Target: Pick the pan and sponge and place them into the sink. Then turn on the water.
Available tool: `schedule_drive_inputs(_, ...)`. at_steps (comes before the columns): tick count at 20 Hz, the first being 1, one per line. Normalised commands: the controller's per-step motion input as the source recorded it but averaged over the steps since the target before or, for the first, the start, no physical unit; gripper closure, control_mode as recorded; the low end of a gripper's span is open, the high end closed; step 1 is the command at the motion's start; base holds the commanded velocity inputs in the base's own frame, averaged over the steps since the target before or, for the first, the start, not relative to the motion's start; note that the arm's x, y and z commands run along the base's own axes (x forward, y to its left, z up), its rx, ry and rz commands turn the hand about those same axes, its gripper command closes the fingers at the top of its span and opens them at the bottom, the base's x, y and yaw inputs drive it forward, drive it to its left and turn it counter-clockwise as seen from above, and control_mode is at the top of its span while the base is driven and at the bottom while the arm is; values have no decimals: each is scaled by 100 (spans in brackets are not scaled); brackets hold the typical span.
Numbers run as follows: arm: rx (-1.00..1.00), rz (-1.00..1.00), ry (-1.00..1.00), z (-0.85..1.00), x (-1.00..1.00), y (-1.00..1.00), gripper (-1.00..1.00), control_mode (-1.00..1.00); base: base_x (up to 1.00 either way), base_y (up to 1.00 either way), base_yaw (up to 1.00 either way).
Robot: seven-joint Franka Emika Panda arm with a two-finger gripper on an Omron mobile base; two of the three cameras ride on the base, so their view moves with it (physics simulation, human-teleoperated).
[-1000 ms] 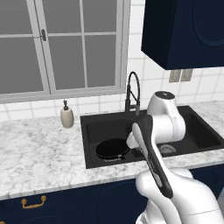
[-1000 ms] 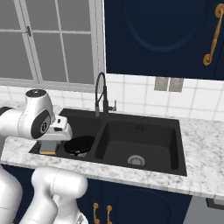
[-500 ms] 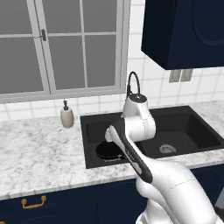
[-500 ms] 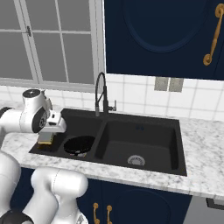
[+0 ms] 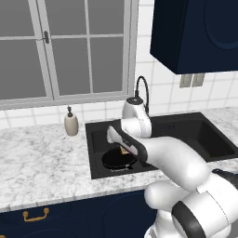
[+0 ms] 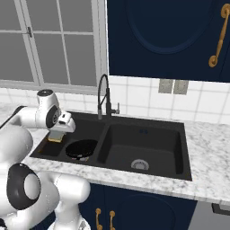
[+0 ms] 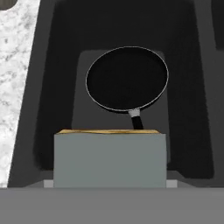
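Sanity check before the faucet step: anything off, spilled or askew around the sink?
Nothing stands out. The pan lies flat in the sink's left basin. The sponge hangs in the gripper above that basin, beside the pan. No water runs from the faucet. The soap dispenser stands upright.

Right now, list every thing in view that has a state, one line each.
Pan: upright, empty, lying in the left basin of the sink.
Sponge: between the jaws, above that basin.
Gripper: shut on the sponge.
Faucet: no stream visible.
Right basin: empty, drain bare.
Window: closed.
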Motion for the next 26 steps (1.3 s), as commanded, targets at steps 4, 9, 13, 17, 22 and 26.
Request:
schedule_drive_inputs(4, 0, -11, 2, -53, 40, -3, 100, -100, 0, 0, 0)
schedule_drive_inputs(9, 0, -6, 0, -51, 14, 0, 100, -100, 0, 0, 0)
schedule_drive_inputs(13, 0, -3, 0, -50, 60, 0, 100, -100, 0, 0, 0)
schedule_drive_inputs(17, 0, 0, 0, -53, 70, 0, 100, -100, 0, 0, 0)
schedule_drive_inputs(22, 0, 0, 0, -47, 70, 0, 100, -100, 0, 0, 0)
schedule_drive_inputs(26, 0, 0, 1, -28, 32, 0, 100, -100, 0, 0, 0)
